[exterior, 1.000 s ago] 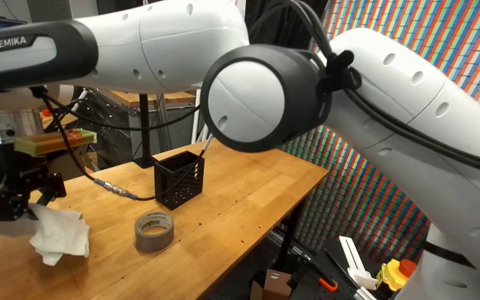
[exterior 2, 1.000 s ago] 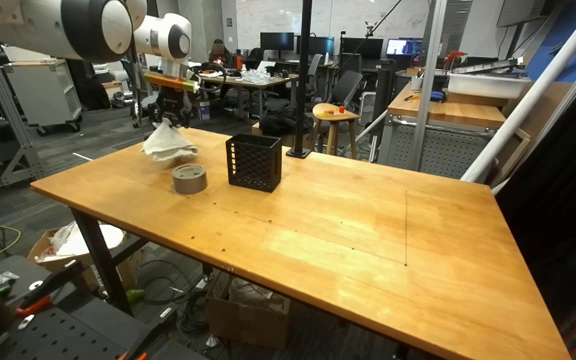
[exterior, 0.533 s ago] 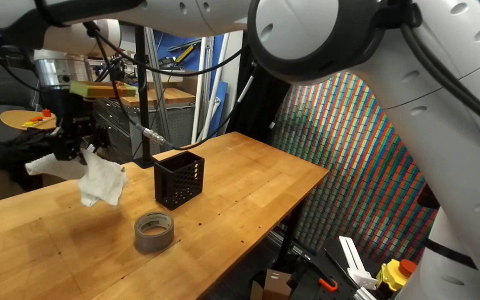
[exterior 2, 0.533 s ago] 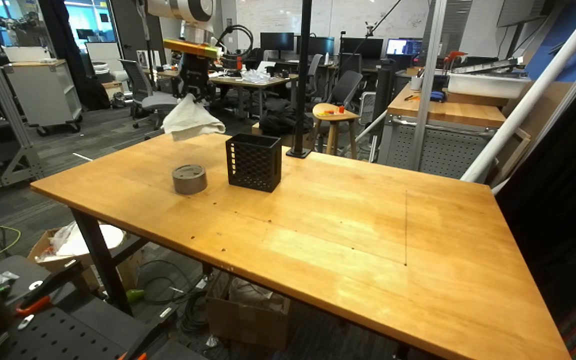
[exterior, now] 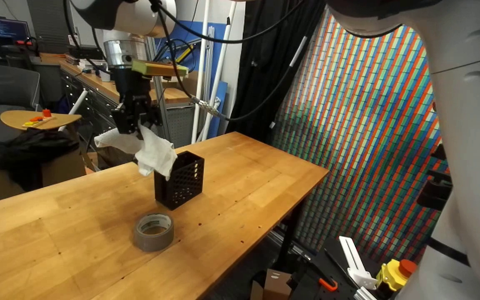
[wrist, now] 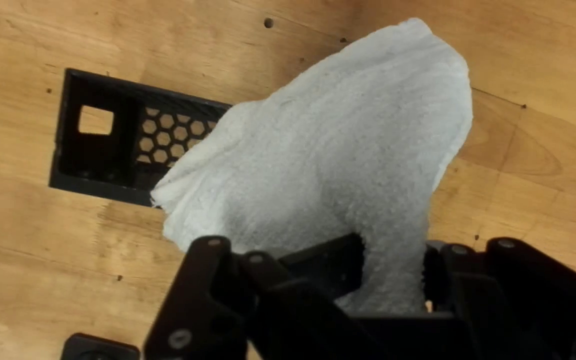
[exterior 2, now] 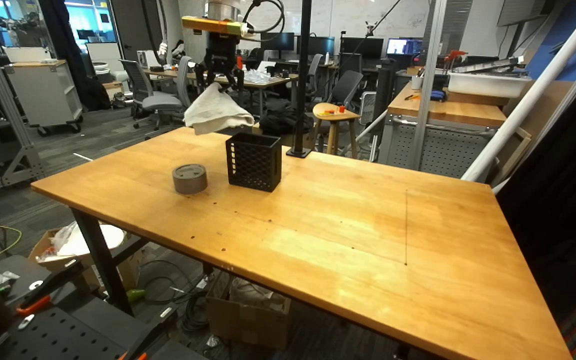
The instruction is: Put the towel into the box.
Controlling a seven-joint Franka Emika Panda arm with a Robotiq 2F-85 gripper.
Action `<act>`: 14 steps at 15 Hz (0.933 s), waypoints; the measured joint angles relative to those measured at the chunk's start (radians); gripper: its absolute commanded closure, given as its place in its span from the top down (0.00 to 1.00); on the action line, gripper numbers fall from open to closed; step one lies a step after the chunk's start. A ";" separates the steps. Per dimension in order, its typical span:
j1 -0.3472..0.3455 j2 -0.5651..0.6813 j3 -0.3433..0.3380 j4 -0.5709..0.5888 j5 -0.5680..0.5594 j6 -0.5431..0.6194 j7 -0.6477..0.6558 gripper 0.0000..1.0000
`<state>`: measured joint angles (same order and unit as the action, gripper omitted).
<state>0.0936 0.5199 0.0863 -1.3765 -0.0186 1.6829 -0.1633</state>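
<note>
My gripper [wrist: 393, 272] is shut on the white towel [wrist: 318, 150], with the cloth squeezed between its fingers. The towel hangs in folds from the gripper, clear of the table, in both exterior views [exterior: 154, 152] [exterior 2: 218, 111]. The black open-top box [exterior: 186, 183] stands upright on the table and also shows in an exterior view [exterior 2: 254, 165]. In the wrist view the box [wrist: 100, 190] lies to the left, with its right part covered by the towel. In an exterior view the gripper [exterior 2: 221, 85] is above and to the left of the box.
A grey tape roll [exterior: 153, 241] lies on the wooden table [exterior 2: 368, 215] near the box. A black upright post [exterior 2: 304, 75] rises from the table edge behind the box. A cable [exterior: 261, 39] hangs from the arm.
The arm has lifted the towel off the table area and carried it towards the box. The towel stays gripped. The box and tape roll have not moved.
</note>
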 measured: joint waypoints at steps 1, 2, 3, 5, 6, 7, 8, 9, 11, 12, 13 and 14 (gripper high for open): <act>-0.010 -0.024 -0.006 -0.031 0.000 0.022 0.001 0.04; -0.017 -0.044 -0.012 -0.056 -0.002 0.044 0.002 0.03; -0.024 -0.060 -0.018 -0.079 -0.005 0.066 0.002 0.03; -0.035 -0.083 -0.027 -0.117 -0.018 0.105 0.001 0.03; -0.040 -0.091 -0.031 -0.134 -0.025 0.121 -0.001 0.04; -0.044 -0.097 -0.035 -0.149 -0.037 0.134 -0.003 0.03; -0.049 -0.102 -0.039 -0.164 -0.048 0.147 -0.009 0.04; -0.055 -0.106 -0.041 -0.178 -0.059 0.156 -0.017 0.03; -0.070 -0.111 -0.047 -0.201 -0.081 0.172 -0.041 0.03; -0.079 -0.114 -0.049 -0.211 -0.087 0.178 -0.055 0.03; -0.089 -0.116 -0.050 -0.220 -0.090 0.187 -0.071 0.03; -0.098 -0.117 -0.051 -0.227 -0.090 0.194 -0.087 0.04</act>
<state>-0.0045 0.4031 0.0354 -1.6033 -0.1085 1.8767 -0.2504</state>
